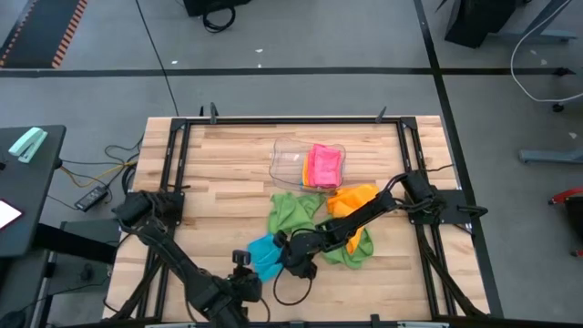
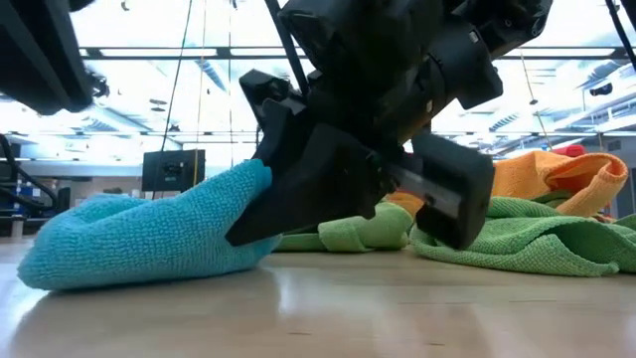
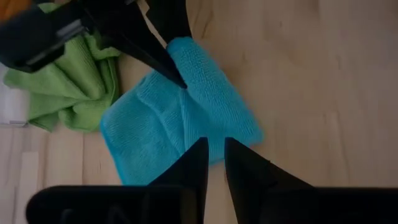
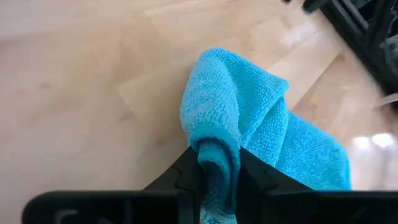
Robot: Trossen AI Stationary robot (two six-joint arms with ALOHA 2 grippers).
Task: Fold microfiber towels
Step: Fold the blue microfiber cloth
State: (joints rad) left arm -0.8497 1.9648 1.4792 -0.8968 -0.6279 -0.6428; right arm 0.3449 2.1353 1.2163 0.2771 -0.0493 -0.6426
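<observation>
Near the table's front edge, the right gripper (image 4: pixel 217 163) is clamped on a fold of the blue towel (image 1: pixel 265 256) while the left gripper (image 3: pixel 215 163), fingers nearly together, hovers beside it; green (image 1: pixel 290 215) and orange (image 1: pixel 353 201) towels lie unfolded, and the clear tray (image 1: pixel 290 157) holds the pink towel (image 1: pixel 323 166).

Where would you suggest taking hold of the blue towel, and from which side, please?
Probably at an edge corner, from above. The blue towel lies bunched on the table, so only raised folds give fingers purchase. The right gripper is pinching one such fold at the corner nearest it; the left gripper hovers empty; the opposite edge is a sensible second hold.
</observation>
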